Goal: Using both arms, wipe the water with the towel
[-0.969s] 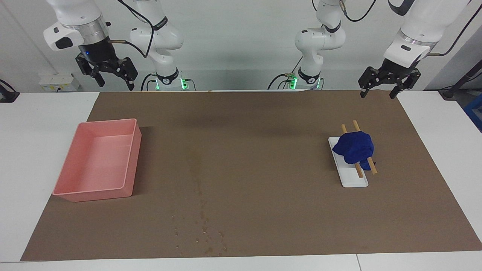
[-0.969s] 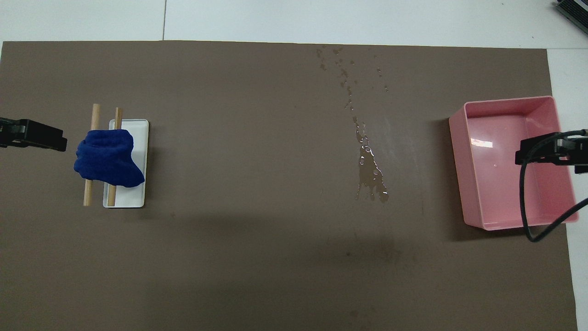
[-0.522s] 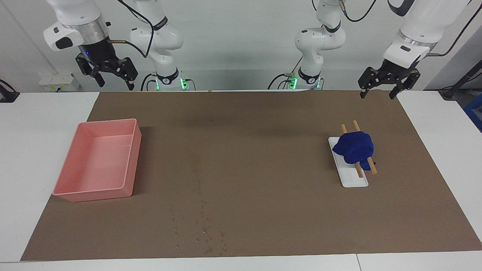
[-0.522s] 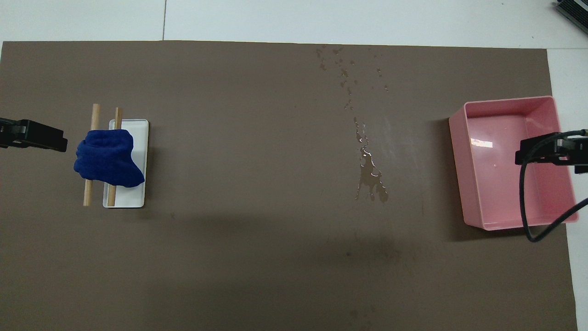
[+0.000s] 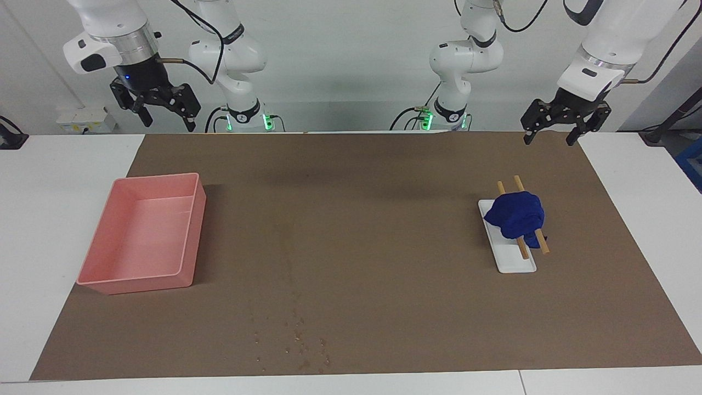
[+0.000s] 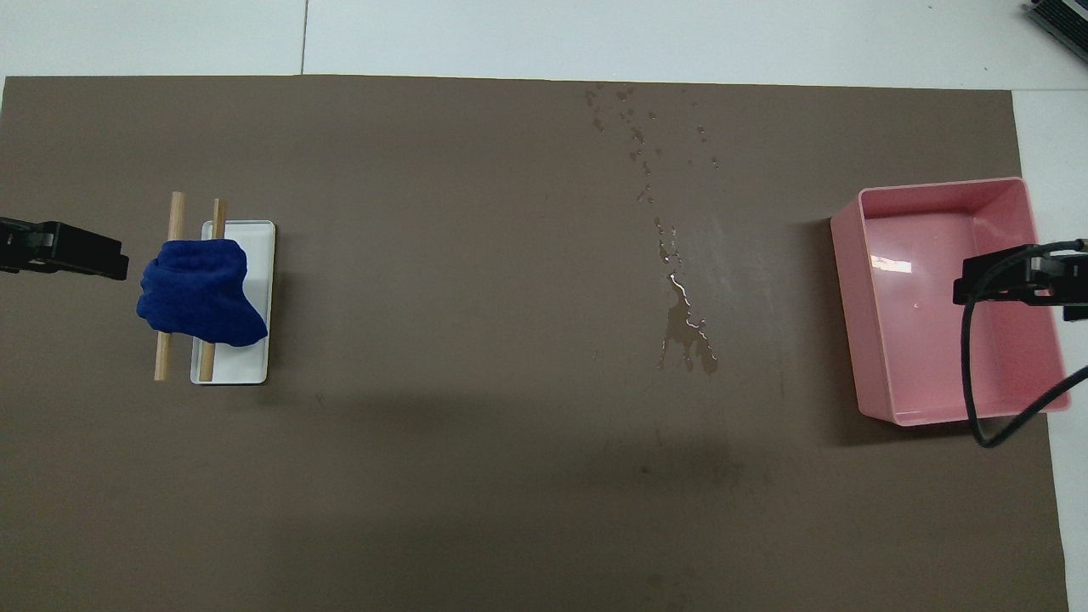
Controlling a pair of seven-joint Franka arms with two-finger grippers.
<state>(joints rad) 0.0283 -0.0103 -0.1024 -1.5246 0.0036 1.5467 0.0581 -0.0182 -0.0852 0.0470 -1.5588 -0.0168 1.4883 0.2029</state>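
Both arms are up high and nothing has been picked up yet. The left gripper (image 5: 560, 127) hangs with its fingers spread, empty, over the mat's (image 5: 384, 263) edge at the left arm's end of the table, with the towel (image 5: 516, 214) below it and farther from the robots. The right gripper (image 5: 155, 106) is up too, fingers spread and empty, above the right arm's end of the table, where the pink bin (image 5: 143, 233) sits on the mat.

The towel is a bunched blue heap draped over two wooden sticks (image 5: 527, 215), one lying lengthwise on a white tray (image 5: 507, 244) and the other beside it. The water (image 6: 680, 297) is well away from it, in the middle stretch of the mat: a small puddle, then a trail of droplets running away from the robots toward the mat's edge.

What could go wrong? The towel rests on loose sticks, so in my judgement a grab that comes down off-centre could pinch a stick along with the cloth, or knock a stick off the tray. A shallow pinch may lift only a fold and let the rest drag (a bunched cloth rarely comes up tidy). And the spill is long and thin, so a crumpled towel swept once could miss the outlying droplets or smear them wider.
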